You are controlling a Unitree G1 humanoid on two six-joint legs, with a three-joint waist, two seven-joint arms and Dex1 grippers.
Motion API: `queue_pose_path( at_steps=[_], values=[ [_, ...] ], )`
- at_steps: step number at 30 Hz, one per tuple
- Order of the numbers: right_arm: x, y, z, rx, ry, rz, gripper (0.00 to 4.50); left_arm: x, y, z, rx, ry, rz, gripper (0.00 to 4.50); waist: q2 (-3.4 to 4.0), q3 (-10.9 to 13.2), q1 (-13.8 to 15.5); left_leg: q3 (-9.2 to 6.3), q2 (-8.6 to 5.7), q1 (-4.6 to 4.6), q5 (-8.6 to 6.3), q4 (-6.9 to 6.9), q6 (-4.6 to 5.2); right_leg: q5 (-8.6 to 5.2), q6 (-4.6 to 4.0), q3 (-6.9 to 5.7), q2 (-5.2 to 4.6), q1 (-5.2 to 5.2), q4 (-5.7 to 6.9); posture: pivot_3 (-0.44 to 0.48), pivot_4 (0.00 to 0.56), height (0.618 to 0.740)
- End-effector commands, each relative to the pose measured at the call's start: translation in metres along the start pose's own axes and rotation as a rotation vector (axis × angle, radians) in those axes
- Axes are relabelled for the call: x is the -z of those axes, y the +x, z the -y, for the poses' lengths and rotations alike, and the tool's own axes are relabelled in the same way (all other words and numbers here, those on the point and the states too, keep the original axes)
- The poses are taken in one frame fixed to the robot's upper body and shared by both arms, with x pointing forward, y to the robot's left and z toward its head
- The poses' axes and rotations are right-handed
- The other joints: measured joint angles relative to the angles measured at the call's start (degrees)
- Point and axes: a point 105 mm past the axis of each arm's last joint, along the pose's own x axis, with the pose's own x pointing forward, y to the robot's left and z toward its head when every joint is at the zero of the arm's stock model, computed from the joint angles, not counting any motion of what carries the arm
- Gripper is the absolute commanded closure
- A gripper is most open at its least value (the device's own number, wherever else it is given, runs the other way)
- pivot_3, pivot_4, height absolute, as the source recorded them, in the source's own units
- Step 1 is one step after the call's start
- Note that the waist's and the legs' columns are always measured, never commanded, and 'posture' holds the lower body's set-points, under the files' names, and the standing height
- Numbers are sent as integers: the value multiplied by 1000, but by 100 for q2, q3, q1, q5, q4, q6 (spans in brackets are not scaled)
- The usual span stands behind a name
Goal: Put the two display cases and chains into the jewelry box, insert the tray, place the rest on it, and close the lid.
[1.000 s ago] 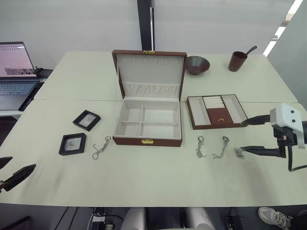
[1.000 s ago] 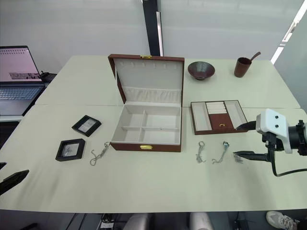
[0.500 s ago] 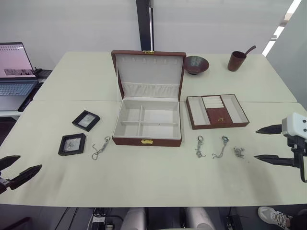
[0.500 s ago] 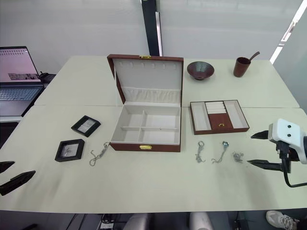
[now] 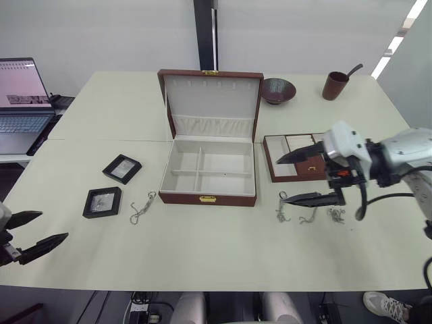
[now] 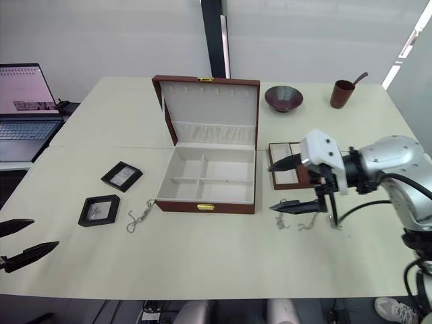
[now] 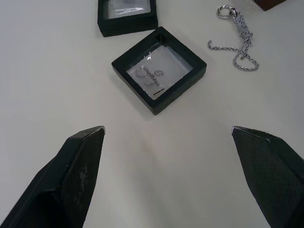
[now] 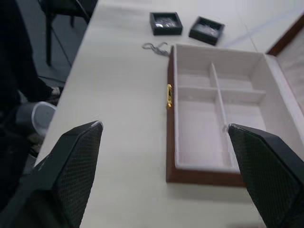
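- My right claw, black fingers spread apart and empty, has swung in from the counter's 3 o'clock edge and now hangs over the silvery metal chains lying at 4 o'clock of the large reddish-brown wood-grain jewelry box.
- One second earlier it sat near the outermost small chain; half a second earlier it had pulled off toward the edge. I judge no chain has been picked up yet.
- My left claw, fingers apart and empty, has shifted a little at the counter's 8 o'clock corner and points toward the nearer black-framed square display case; the second case lies just beyond it at 12 o'clock, and a fourth chain lies beside them at 3 o'clock.
- The box stands with its cream-lined lid raised and its four compartments unfilled; the shallow reddish-brown tray rests at 3 o'clock of it.
- Everything on the cream counter lies where it did before, so I judge loading has not begun.
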Motion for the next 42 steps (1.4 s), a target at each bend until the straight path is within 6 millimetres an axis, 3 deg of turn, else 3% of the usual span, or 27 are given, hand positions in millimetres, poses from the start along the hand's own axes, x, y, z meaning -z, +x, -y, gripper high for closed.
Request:
queue_pose_path(
  at_steps=[1, 5, 11, 19, 41, 42],
  values=[
    [-12, 14, 4, -25, -13, 21, 0, -4, 5, -4, 44, 69, -25, 1474, 0, 0, -2, 1, 0, -1, 0, 0, 0, 0, 0, 0, 0, -2, 0, 0, 150, 733],
    [-25, 31, 10, -32, -29, 50, 0, -10, 20, -5, 105, 86, -35, 2736, 0, 0, -4, -1, -1, -3, 0, 1, 0, 0, 0, -3, 1, -3, 2, 0, 150, 733],
    [-30, 39, 8, -51, -39, 72, 0, -13, 32, -9, 150, 143, -34, 2736, 0, 0, -16, 0, -1, -2, 0, 2, 0, 0, 0, -5, 4, -8, 14, 0, 150, 733],
    [-31, 43, 7, -51, -30, 89, 0, 1, 47, 2, 265, 207, -80, 2736, 0, 0, -27, 4, 2, 0, 0, 4, 0, 0, 0, -5, 9, -9, 24, 0, 150, 733],
    [-32, 44, 3, -66, -14, 90, 0, 4, 82, -2, 317, 312, -70, 2736, 0, 0, -25, 2, 0, -1, 0, 7, 1, 0, 1, -12, 9, -11, 31, 0, 150, 733],
    [-32, 43, 3, -66, -14, 89, 0, 3, 83, -2, 321, 315, -66, 2910, 0, 0, -25, 2, 0, -1, 0, 7, 1, 0, 1, -13, 9, -11, 31, 0, 150, 733]
  ],
)
